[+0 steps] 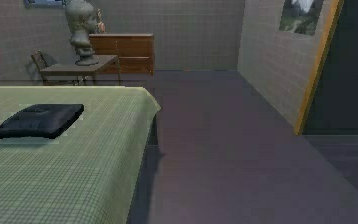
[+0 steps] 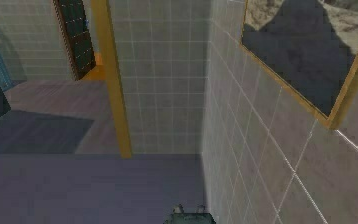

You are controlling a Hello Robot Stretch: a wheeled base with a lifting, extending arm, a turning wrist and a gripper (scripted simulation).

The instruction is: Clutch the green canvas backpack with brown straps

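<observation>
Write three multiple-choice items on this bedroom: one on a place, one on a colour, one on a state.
1. Where does the dark cushion lie?
A) on a windowsill
B) on the bed
C) in a basket

2. What colour is the door frame?
A) orange
B) white
C) blue

3. How is the bust placed?
A) lying on its side
B) upside down
C) upright on the small table

Answers:
1. B, since the cushion rests flat on the bed's green checked cover.
2. A, since the frame is an orange strip beside the dark doorway.
3. C, since the bust's head is uppermost and its base sits on the tabletop.
</observation>
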